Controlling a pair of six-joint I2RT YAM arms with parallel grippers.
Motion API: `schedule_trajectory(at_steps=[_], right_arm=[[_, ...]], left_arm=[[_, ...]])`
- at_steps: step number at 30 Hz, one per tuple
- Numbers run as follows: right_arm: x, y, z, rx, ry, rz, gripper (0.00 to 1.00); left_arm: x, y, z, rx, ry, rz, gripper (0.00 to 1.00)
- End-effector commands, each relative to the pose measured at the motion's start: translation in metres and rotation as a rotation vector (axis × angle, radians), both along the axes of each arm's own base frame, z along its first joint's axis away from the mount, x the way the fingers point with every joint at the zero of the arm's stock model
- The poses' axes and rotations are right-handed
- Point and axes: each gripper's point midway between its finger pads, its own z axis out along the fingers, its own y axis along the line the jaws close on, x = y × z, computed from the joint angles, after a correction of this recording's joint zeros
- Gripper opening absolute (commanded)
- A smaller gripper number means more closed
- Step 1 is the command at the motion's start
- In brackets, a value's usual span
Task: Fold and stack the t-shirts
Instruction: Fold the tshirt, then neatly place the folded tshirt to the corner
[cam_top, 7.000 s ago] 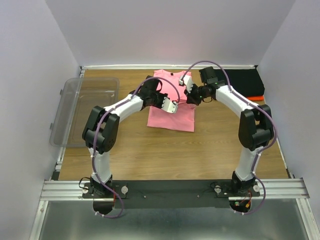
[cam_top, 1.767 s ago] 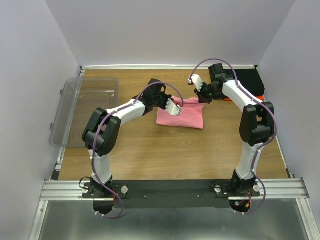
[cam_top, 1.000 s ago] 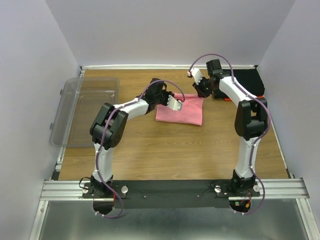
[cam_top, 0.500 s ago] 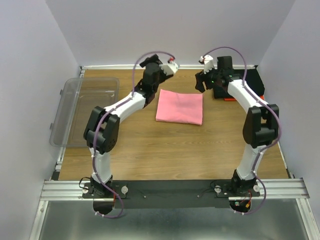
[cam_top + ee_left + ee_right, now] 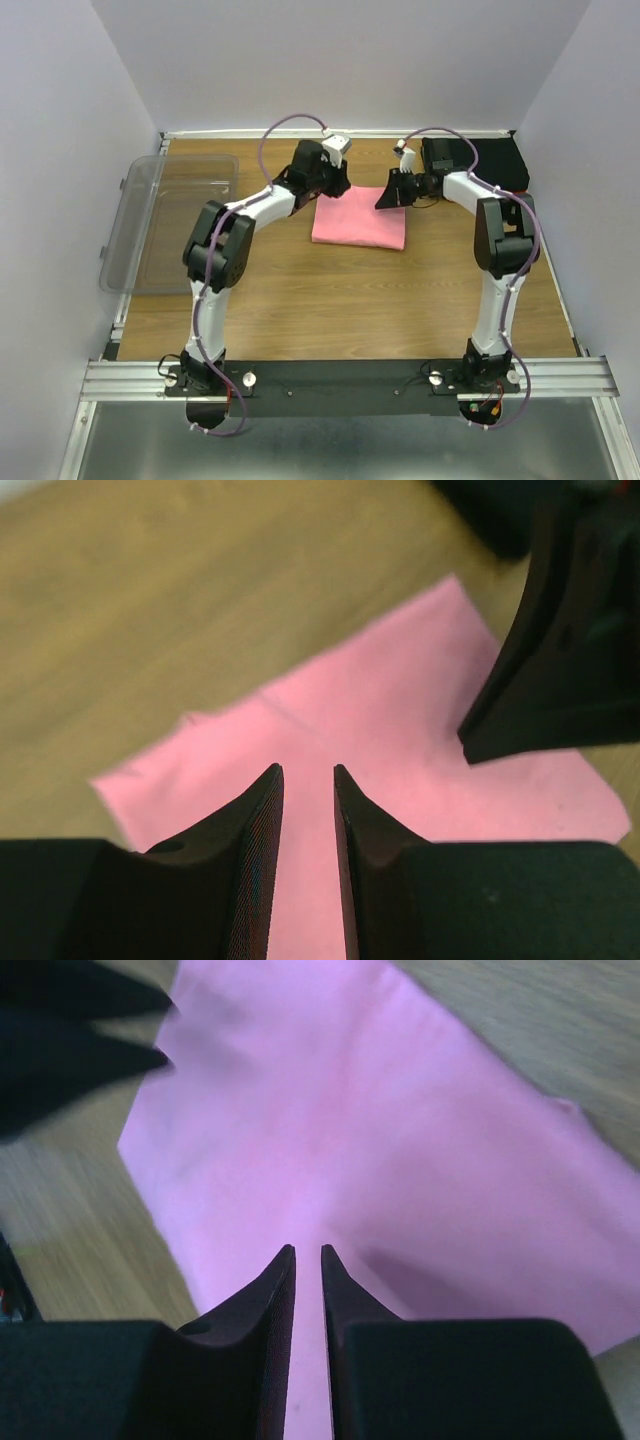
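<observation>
Moved: both arms dropped from above the pink t-shirt (image 5: pixel 360 217) to its far corners, with jaws opened a little from shut.
Left pincer (image 5: pixel 308 770): narrowly apart, gripped nothing, hung over the pink t-shirt's far-left corner.
Right pincer (image 5: pixel 308 1250): a slit apart, empty, over its far-right corner.
Pink t-shirt: lay folded flat on the bench (image 5: pixel 330 300).
Risk: likely snagged only the top layer and undid the fold; pincers crowded close together.
Room: bare wood nearer than the pink t-shirt; black t-shirt (image 5: pixel 490 160) to its far right, clear tub (image 5: pixel 150 220) well left.
</observation>
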Motion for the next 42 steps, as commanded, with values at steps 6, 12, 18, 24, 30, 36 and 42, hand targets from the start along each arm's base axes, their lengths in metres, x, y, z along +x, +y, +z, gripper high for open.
schedule_trajectory(at_steps=[6, 12, 18, 24, 30, 36, 42], right_arm=[[0.057, -0.033, -0.027, -0.103, 0.045, -0.273, 0.23], [0.066, -0.065, -0.055, -0.167, 0.093, -0.382, 0.22], [0.074, -0.093, -0.057, -0.206, 0.088, -0.459, 0.22], [0.070, -0.093, -0.022, -0.186, 0.008, -0.365, 0.26], [0.038, -0.095, 0.037, -0.245, -0.132, -0.204, 0.67], [-0.018, -0.117, 0.026, -0.312, -0.016, -0.339, 0.89], [-0.036, -0.107, -0.001, -0.198, 0.160, -0.433, 0.90]], left_arm=[[0.018, -0.001, -0.081, -0.041, 0.233, 0.072, 0.34], [0.028, 0.026, -0.104, -0.046, 0.270, 0.155, 0.34], [0.030, 0.033, -0.099, -0.054, 0.275, 0.182, 0.34], [0.033, 0.045, -0.102, -0.040, 0.298, 0.233, 0.34], [0.032, 0.064, -0.028, -0.041, 0.111, 0.275, 0.35], [-0.020, 0.119, 0.100, -0.133, -0.202, 0.414, 0.43], [-0.108, 0.163, 0.176, -0.333, -0.339, 0.472, 0.78]])
